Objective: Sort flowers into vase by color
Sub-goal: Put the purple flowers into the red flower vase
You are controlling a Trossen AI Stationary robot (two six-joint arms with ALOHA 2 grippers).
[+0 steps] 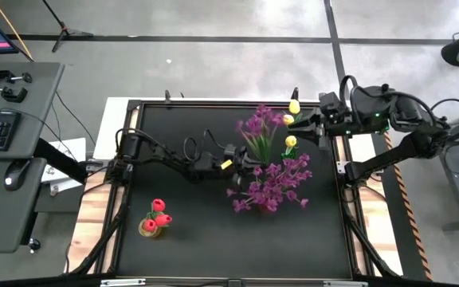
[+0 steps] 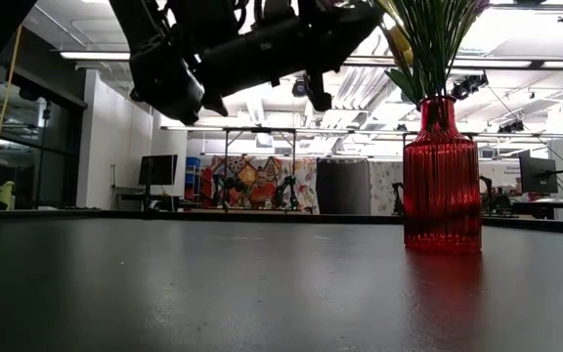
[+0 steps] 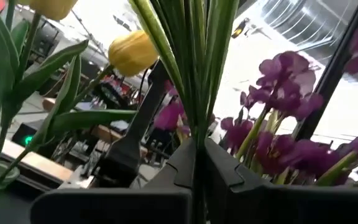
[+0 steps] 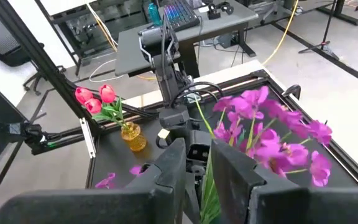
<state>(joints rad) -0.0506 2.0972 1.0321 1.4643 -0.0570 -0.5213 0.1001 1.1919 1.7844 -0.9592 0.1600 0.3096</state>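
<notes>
Left gripper [image 1: 244, 166] clenches a purple spray's [image 1: 260, 126] thin stems beside the right gripper [image 1: 300, 137], which holds nothing; light, floppy flowers seem best held low on stems.

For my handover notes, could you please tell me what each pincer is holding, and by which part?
Left pincer grips the purple spray by its green stems. Right pincer holds nothing.
</notes>
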